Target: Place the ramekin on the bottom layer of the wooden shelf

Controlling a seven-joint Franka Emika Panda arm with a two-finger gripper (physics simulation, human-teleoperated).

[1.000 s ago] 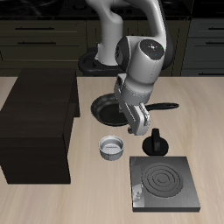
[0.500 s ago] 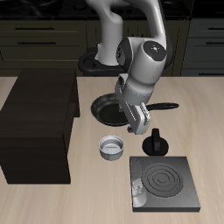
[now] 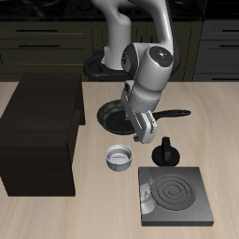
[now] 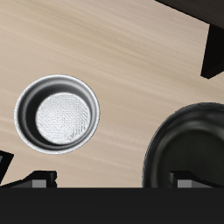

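The ramekin [image 3: 119,158] is a small round bowl with a silvery ribbed wall, standing upright on the table to the right of the wooden shelf [image 3: 42,131]. My gripper [image 3: 141,133] hangs above the table, a little behind and beside the ramekin, between it and the frying pan. In the wrist view the ramekin [image 4: 58,113] lies below with its grey inside facing up. My gripper [image 4: 114,180] is open there, fingertips wide apart with nothing between them. A dark corner of the shelf [image 4: 214,35] shows at the edge of that view.
A black frying pan [image 3: 117,116] lies behind the ramekin, its handle pointing away from the shelf. A small black knobbed disc [image 3: 166,152] stands beside a flat black stove plate [image 3: 175,194] near the front edge.
The arm has shifted slightly toward the shelf side and a little lower. The ramekin and the other objects have not moved.
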